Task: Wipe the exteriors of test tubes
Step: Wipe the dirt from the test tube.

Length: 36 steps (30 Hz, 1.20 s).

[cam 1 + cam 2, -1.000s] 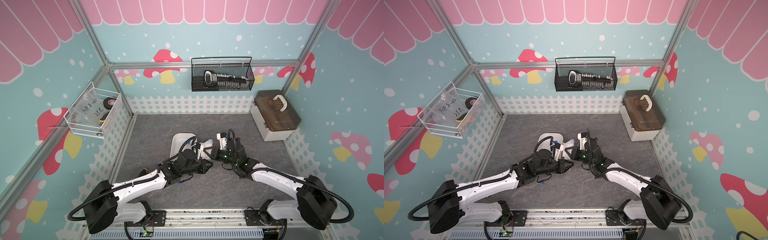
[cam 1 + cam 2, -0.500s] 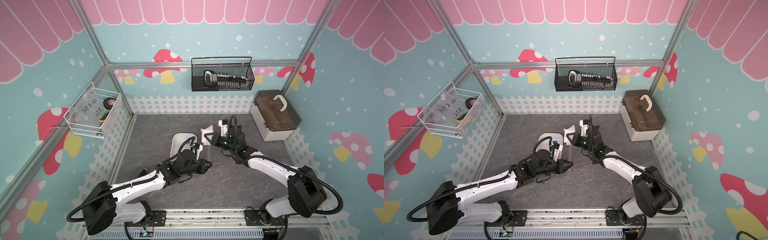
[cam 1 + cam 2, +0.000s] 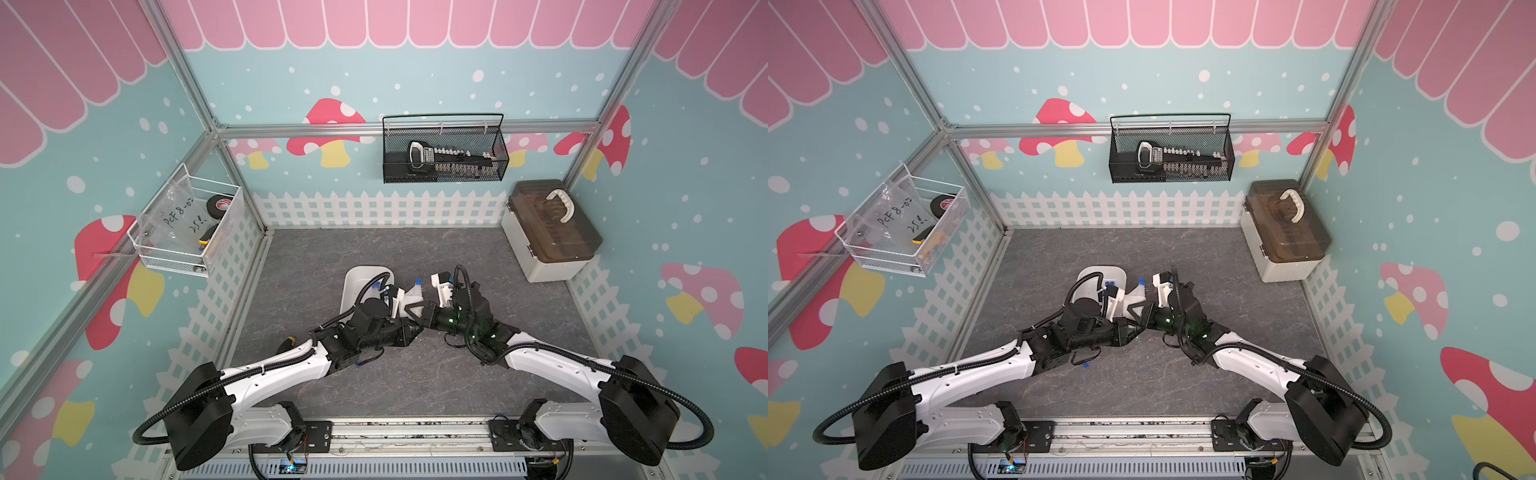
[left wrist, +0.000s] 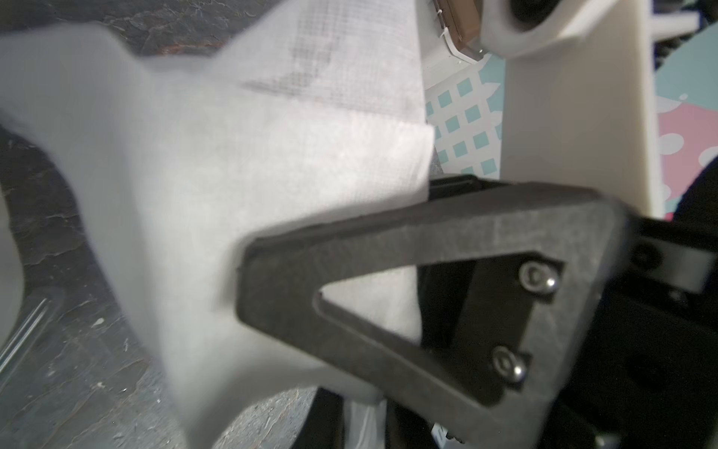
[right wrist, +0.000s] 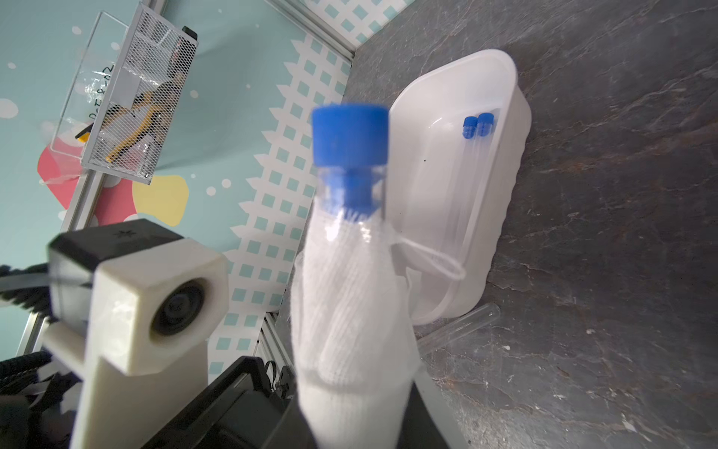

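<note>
In the right wrist view the held test tube [image 5: 351,182] was blurred and, below its cap [image 5: 349,132], hidden by the cloth [image 5: 349,311]; a loose tube [image 5: 462,324] on the desk [image 5: 602,272] was cut off behind that cloth; in both top views the tray [image 3: 352,282] was partly covered by the left arm's cable [image 3: 365,286]; in the left wrist view the cloth was smeared.

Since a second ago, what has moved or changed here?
The right gripper, shut on the cloth, carried it toward the back wall, then brought it back round the test tube. The left gripper, holding the test tube, and the tray barely moved.
</note>
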Motion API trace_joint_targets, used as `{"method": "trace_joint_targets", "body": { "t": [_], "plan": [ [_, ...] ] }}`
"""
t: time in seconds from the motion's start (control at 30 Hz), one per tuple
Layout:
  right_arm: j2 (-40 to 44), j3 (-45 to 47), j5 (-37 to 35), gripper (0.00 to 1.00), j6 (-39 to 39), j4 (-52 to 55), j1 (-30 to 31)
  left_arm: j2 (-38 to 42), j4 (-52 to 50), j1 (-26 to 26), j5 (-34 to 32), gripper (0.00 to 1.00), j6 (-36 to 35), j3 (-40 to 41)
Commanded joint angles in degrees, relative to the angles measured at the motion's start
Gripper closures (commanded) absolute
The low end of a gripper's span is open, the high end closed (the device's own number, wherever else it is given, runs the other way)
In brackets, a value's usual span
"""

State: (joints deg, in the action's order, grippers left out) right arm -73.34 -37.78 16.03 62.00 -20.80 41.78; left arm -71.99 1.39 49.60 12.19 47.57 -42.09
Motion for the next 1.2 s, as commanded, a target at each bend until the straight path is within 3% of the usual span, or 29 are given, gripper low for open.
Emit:
{"method": "trace_joint_targets", "body": {
  "t": [0.0,0.33,0.57,0.77,1.03,1.17],
  "plan": [
    [0.09,0.05,-2.72,0.79,0.61,0.06,-0.11,0.8,0.43,-0.47,-0.83,0.9,0.07,0.66],
    [-8.1,-12.45,3.65,0.79,-3.53,0.29,-9.3,2.48,0.13,-0.47,-0.71,0.9,0.61,2.18],
    [-8.29,-17.81,5.65,0.79,-7.11,5.8,-16.58,3.82,-0.66,-0.56,-1.59,0.9,0.53,2.8],
    [-3.01,-15.93,6.03,0.79,-8.46,9.41,-20.83,4.96,-1.58,-1.24,-1.81,0.9,0.24,2.91],
    [2.93,-10.37,5.69,0.79,-8.21,11.34,-22.08,5.52,-2.68,-2.24,-1.12,0.89,-0.62,2.8],
    [6.44,-7.24,5.53,0.79,-8.04,12.66,-22.7,5.83,-7.73,-5.98,-1.21,0.88,-2.12,1.57]
  ]
}}
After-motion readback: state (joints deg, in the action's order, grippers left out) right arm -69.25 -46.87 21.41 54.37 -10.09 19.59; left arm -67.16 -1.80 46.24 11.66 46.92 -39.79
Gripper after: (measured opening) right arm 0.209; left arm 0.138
